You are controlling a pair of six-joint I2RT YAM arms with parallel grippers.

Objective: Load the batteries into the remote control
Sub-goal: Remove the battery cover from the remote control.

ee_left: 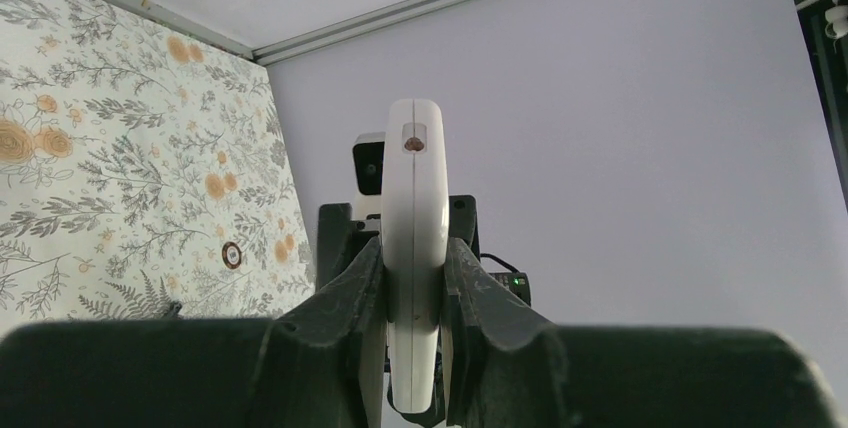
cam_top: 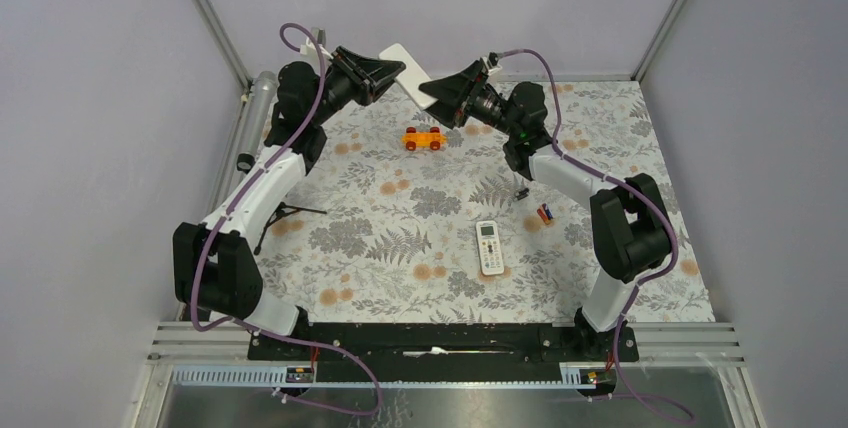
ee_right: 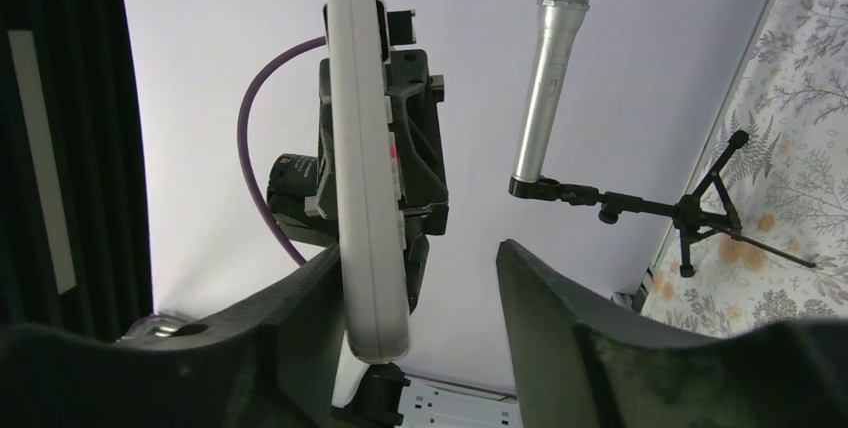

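Remote control (cam_top: 408, 70), top centre, slants upper-left to lower-right; left fingers (ee_left: 345, 298) clamp it, right fingers (ee_right: 560, 318) spread apart.

the two arms meet high up by the far wall, so room is tight there. the left gripper (cam_top: 388, 70) pinches the remote control (cam_top: 408, 66). the right gripper (cam_top: 443, 91) is spread wide, with a big gap beside the remote control. an orange toy car (cam_top: 424, 138) sits under them. the batteries (cam_top: 545, 213) and a white remote (cam_top: 489, 247) block the right side, and a mic stand (cam_top: 285, 213) blocks the left. the flowery mat (cam_top: 400, 218) between them is open.
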